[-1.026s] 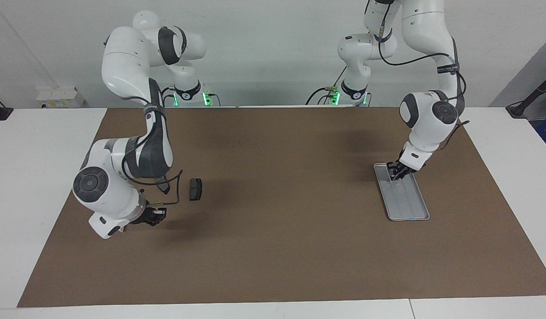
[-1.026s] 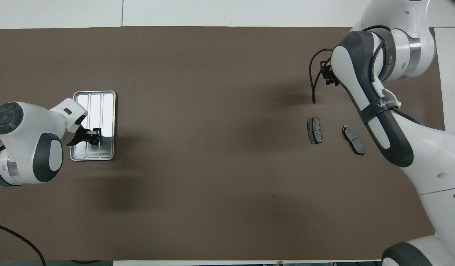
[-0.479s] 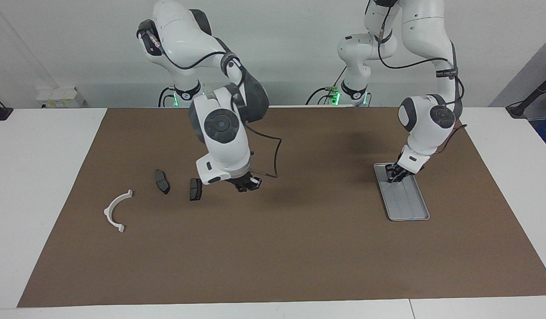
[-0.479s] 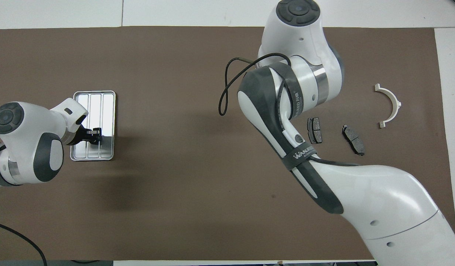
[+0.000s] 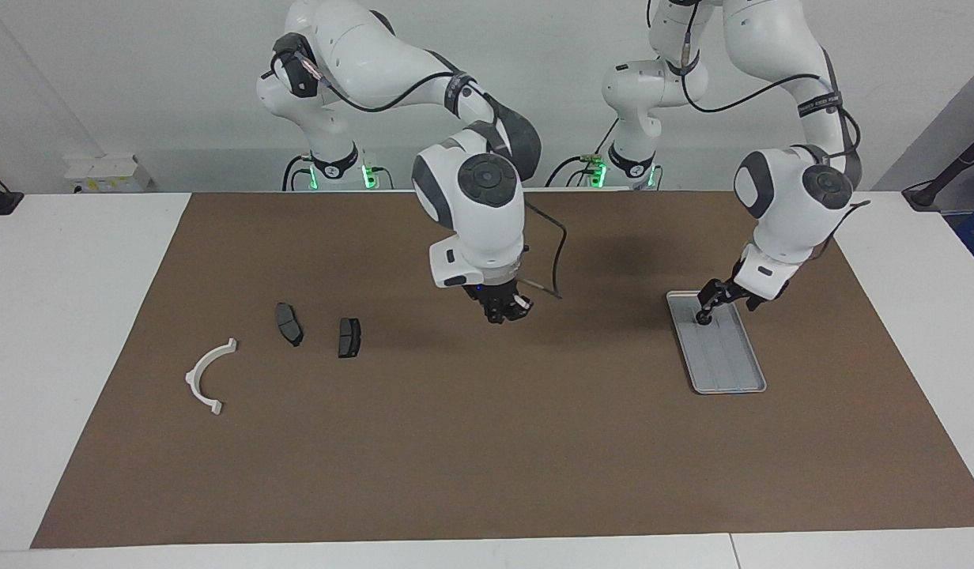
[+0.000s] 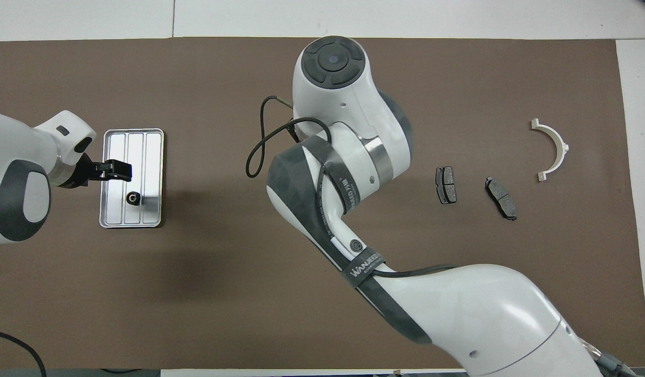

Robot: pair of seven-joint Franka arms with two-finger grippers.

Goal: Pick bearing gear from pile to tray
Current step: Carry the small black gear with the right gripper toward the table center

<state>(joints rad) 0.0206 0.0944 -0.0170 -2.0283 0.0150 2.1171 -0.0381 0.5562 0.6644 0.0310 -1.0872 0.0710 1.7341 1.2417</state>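
While the gear (image 6: 132,198) lies in the tray (image 6: 155,137) at the left arm's end of the desk, the left gripper (image 6: 118,170) hangs over the tray, jaws apart, empty. Right gripper (image 5: 506,309) is over mid-mat (image 5: 487,442), fingertips closed on something. Two pads (image 5: 349,337) and arc (image 5: 208,376) lie toward the right arm's end.
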